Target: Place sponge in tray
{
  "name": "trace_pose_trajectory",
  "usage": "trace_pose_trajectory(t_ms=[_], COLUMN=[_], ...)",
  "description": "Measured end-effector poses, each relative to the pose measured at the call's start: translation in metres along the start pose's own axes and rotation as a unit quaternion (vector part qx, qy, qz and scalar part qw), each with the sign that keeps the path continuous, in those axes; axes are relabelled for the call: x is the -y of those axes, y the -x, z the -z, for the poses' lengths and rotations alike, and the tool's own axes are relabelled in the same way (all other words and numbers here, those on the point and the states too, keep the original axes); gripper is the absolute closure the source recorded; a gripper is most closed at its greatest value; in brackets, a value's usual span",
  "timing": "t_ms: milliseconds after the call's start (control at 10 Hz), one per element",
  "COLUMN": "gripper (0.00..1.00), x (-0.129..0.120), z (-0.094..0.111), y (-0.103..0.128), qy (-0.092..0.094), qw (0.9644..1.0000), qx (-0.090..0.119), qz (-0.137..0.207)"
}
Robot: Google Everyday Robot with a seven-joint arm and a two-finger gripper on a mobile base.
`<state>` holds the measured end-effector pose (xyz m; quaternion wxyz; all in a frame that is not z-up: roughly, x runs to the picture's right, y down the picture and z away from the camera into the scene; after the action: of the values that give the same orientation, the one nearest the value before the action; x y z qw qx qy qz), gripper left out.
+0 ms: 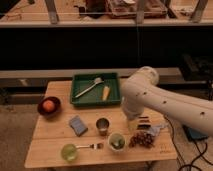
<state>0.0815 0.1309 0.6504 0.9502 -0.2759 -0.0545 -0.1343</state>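
Your arm (165,100) reaches in from the right edge of the view, high over the right side of the table (47,142). The long white link slopes up and to the left to a rounded elbow just beside the right rim of the tray (96,76). From there a shorter section drops straight down toward the tabletop.

The gripper (131,116) sits at the foot of that drop, well above the wood. It is between the metal cup (102,125) and the dark striped block (144,121), and largely masked by the arm's own bulk. Its claw stands apart and holds nothing.

The sponge (78,125) lies flat on the table, left of the metal cup and below the tray's front edge. It is outside the tray and well apart from your gripper, with the cup between them.

The tray holds a long-handled utensil (90,87) lying on a diagonal and a small yellow piece (105,93) near its right side.

A dark bowl (48,106) with an orange fruit in it sits at the table's left edge. Along the front are a green cup (68,151), a fork (91,146), a small bowl with something green (117,141) and a dark cluster (143,139).
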Motion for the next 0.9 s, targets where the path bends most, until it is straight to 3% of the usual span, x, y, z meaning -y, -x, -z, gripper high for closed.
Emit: trace_pose_trajectory(t_ms=[500, 600, 700, 800, 900], gripper=[0.35, 0.35, 0.35, 0.35, 0.35], x=[0.000, 0.004, 0.016, 0.033, 0.051], z=[0.000, -0.001, -0.002, -0.004, -0.005], y=[0.002, 0.002, 0.009, 0.018, 0.031], qy=[0.001, 0.013, 0.020, 0.025, 0.032], qw=[1.0000, 0.9995, 0.9970, 0.9905, 0.9830], qx=[0.000, 0.023, 0.062, 0.110, 0.144], qz=[0.003, -0.016, -0.043, -0.078, -0.109])
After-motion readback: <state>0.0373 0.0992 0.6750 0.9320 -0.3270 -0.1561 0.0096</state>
